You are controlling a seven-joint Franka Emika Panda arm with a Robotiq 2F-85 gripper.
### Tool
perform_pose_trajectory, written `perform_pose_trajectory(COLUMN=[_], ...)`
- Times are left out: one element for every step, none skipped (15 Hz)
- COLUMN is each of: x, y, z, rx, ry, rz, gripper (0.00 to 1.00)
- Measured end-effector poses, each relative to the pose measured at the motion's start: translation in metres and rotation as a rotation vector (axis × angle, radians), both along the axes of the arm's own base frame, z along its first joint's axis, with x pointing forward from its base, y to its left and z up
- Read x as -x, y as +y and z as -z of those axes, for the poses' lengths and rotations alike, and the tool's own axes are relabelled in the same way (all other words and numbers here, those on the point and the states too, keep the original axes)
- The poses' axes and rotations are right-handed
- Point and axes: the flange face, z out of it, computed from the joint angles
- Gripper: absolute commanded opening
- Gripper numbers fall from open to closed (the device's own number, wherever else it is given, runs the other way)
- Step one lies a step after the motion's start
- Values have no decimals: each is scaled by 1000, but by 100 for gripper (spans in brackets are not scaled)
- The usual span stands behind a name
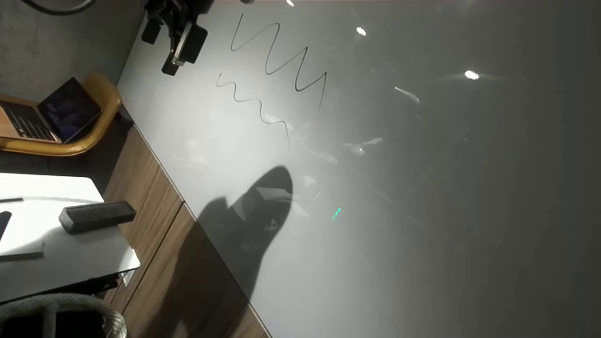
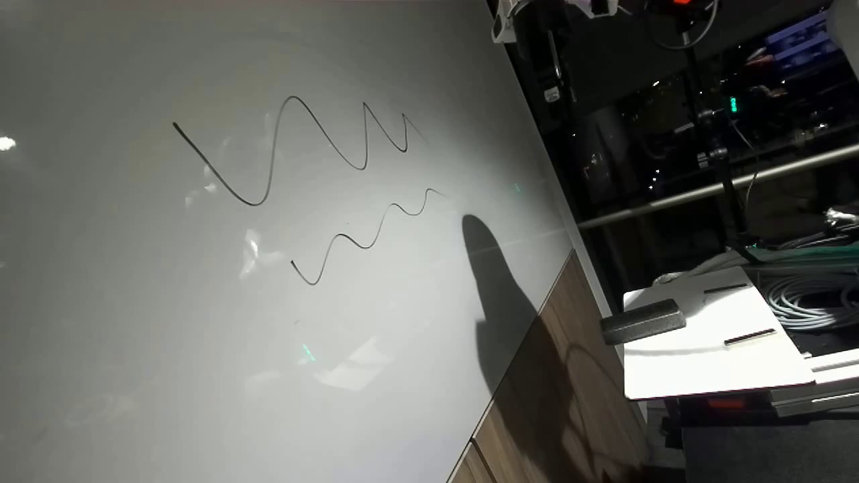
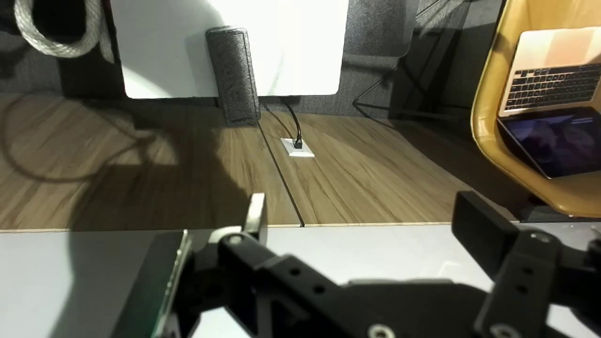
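Observation:
My gripper (image 3: 366, 220) is open in the wrist view, with its two dark pads wide apart and nothing between them. In an exterior view the gripper (image 1: 174, 47) hangs at the top, in front of the whiteboard (image 1: 422, 234). Two thin dark wavy lines are drawn on the board: a larger one (image 1: 267, 72) and a smaller one (image 1: 261, 105). Both lines also show in an exterior view (image 2: 255, 204). A dark grey eraser block (image 3: 233, 75) lies on a white tabletop (image 3: 305, 51), its end overhanging the edge. The eraser shows in both exterior views (image 1: 97, 217) (image 2: 643, 322), apart from the gripper.
Brown wood panels (image 3: 366, 178) border the whiteboard, with a plugged-in white outlet (image 3: 300, 150). A yellow chair (image 3: 483, 103) holds an open laptop (image 3: 554, 89). A rope handle (image 3: 61, 49) is beside the tabletop. Short dark strips (image 2: 748, 337) lie on the tabletop. Coiled cables (image 2: 798, 308) lie beyond.

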Motion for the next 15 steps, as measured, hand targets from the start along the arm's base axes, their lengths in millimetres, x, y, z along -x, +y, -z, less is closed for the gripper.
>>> perform_pose_trajectory(x=[0,1,1,3,4,5,7,8,10,12,14,14,13,11,8], y=[2,6,10,14,19,23,26,29,31,33,35,37,38,39,40], z=[3,9,17,28,41,56,72,87,101,114,127,137,145,153,159], rx=[6,19,41,70,103,141,180,213,242,264,282,293,296,296,295], ry=[7,15,24,34,43,51,60,67,74,80,88,94,100,106,109], rz=[-5,-13,-23,-35,-49,-62,-71,-75,-75,-73,-71,-67,-63,-62,-61], gripper=[100,100,100,100,100,100,100,100,100,100,100,100,100,100,100])
